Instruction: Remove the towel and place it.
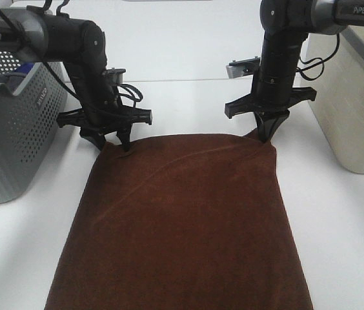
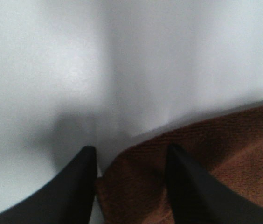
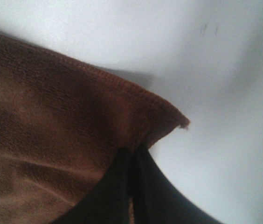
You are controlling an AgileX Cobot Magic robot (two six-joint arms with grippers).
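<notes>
The dark brown towel (image 1: 182,219) lies spread flat on the white table (image 1: 182,97), running from the middle of the table to the near edge of the view. My left gripper (image 1: 111,143) stands at its far left corner with its jaws apart. In the left wrist view the bunched corner (image 2: 136,186) lies between the two fingers of the left gripper (image 2: 131,149). My right gripper (image 1: 267,137) is at the far right corner. In the right wrist view the right gripper (image 3: 132,151) is shut on the hemmed corner (image 3: 159,116), and the cloth puckers there.
A grey perforated basket (image 1: 8,129) holding blue fabric stands at the left, close to my left arm. A beige bin (image 1: 356,97) stands at the right, beside my right arm. Bare white table lies behind the towel.
</notes>
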